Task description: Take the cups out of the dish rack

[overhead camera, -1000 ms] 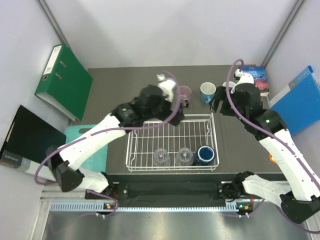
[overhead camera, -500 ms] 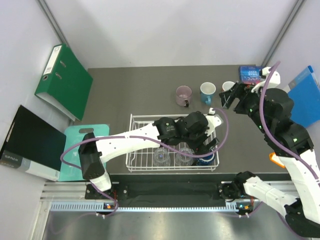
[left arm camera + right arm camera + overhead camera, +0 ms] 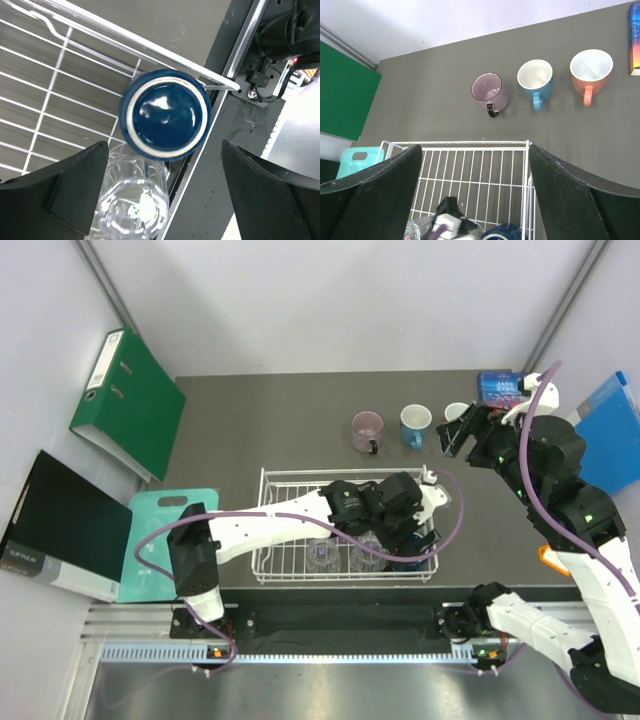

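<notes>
Left arm is stretched from its base rightward across the rack [image 3: 262,530], wrist bent down over the near right corner. Left claw [image 3: 164,145] is spread wide and nothing is gripped. Its fingers [image 3: 75,190] are seen on either side of the navy mug [image 3: 165,115], with clear gaps to it.

Right arm is raised with the elbow high, and its wrist is held over the far right of the counter [image 3: 250,420]. Right claw [image 3: 475,148] is spread wide and empty.

Navy mug is seen bottom up in the rack's near right corner, against the rim wire. A tumbler [image 3: 132,205] is seen just beside it, and touch cannot be told. A second tumbler [image 3: 322,555] is seen further left along the near side.

In the top view the navy mug is mostly hidden under the left wrist. It is shown in full only in the left wrist view.

In the right wrist view three mugs are shown upright in a row on the counter beyond the rack: mauve mug [image 3: 490,90], blue mug [image 3: 536,77], orange mug [image 3: 590,70]. They are spaced apart and their handles are turned toward the rack. In the top view the orange mug is largely covered by the right claw.

A book [image 3: 635,35] lies at the far right of the counter.
</notes>
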Robot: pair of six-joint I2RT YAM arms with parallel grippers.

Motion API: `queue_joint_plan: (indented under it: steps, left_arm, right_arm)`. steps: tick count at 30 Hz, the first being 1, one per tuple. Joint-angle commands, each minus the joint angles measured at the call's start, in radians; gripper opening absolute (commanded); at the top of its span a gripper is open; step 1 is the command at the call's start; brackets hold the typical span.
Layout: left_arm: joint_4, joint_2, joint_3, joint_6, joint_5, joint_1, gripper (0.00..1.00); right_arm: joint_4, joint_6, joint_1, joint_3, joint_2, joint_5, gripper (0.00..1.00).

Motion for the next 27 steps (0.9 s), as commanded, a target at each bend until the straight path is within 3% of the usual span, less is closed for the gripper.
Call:
queue_joint_plan:
  steps: [1,27]
  left_arm:
    - [0.065,0.03,-0.008,0.016,0.052,-0.004,0.99]
    - [0.115,0.185,-0.005,0.03,0.039,-0.003,0.99]
  right_arm:
    - [0.044,0.014,-0.002,-0.001,-0.001,-0.008,0.87]
    - [0.058,0.008,-0.002,-0.042,0.027,-0.028,0.88]
